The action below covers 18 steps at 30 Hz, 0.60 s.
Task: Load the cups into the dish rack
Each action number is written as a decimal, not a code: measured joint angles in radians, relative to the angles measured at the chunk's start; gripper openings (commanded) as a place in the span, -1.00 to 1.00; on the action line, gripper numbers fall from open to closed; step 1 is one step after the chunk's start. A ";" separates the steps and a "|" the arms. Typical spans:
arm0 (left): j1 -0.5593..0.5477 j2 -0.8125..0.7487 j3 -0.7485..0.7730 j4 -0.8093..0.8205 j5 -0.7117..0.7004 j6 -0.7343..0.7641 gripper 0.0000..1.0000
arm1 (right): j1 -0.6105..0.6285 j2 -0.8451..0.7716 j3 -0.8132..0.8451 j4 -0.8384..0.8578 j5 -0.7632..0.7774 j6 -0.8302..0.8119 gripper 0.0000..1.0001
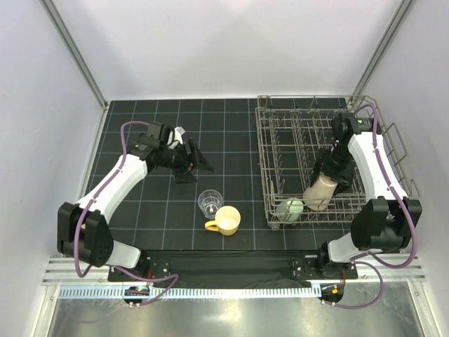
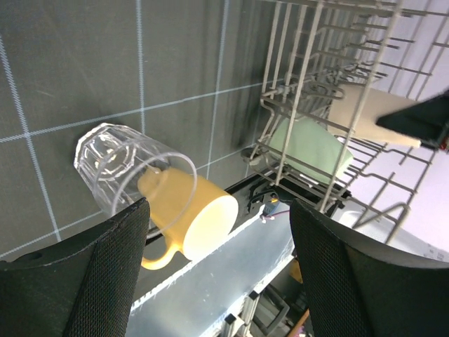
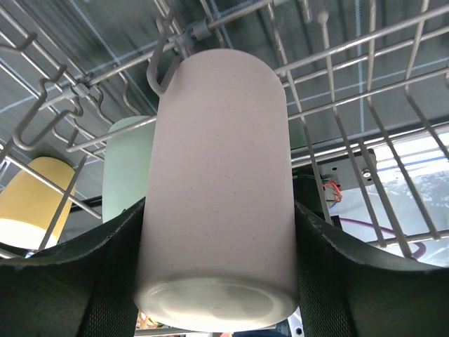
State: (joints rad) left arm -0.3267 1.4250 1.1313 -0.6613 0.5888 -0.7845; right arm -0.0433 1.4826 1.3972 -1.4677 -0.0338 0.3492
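Rack (image 1: 280,116): grey wire, on the right side of the dark gridded mat (image 1: 231,133). Tumbler (image 1: 318,193): tan, tilted, inside the near part of the rack, pinched on both sides by the right gripper (image 1: 330,177), whose black fingers (image 3: 105,281) pressed against its wall; base toward the wrist camera. Whether it touched the wires could not be told. Green cup (image 1: 291,208): lying in the rack's near left corner, just beside the tumbler. Glass (image 1: 209,202): clear, on the mat left of the rack, outside it. Mug (image 1: 227,220): yellow, handle pointing left in the top view, on the mat just near of the glass; contact between the two could not be told. Left gripper (image 1: 191,163): above the mat beyond the glass, fingers (image 2: 105,274) spread apart, nothing between them.
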 measured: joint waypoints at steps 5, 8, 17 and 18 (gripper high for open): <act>0.000 -0.061 -0.010 0.000 0.000 0.001 0.57 | 0.000 0.047 0.061 0.006 0.056 -0.007 -0.92; 0.000 -0.069 -0.014 -0.002 0.000 0.004 0.57 | 0.000 0.063 0.089 0.038 0.094 -0.010 -0.92; 0.000 -0.064 -0.017 -0.003 0.000 0.011 0.57 | -0.003 -0.048 0.051 0.084 0.122 -0.008 -0.92; 0.000 -0.062 -0.017 -0.003 0.000 0.012 0.57 | -0.003 -0.060 0.050 0.084 0.117 -0.008 -0.92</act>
State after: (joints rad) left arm -0.3267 1.3632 1.1141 -0.6647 0.5888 -0.7727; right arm -0.0463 1.4227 1.4467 -1.3842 0.0837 0.3416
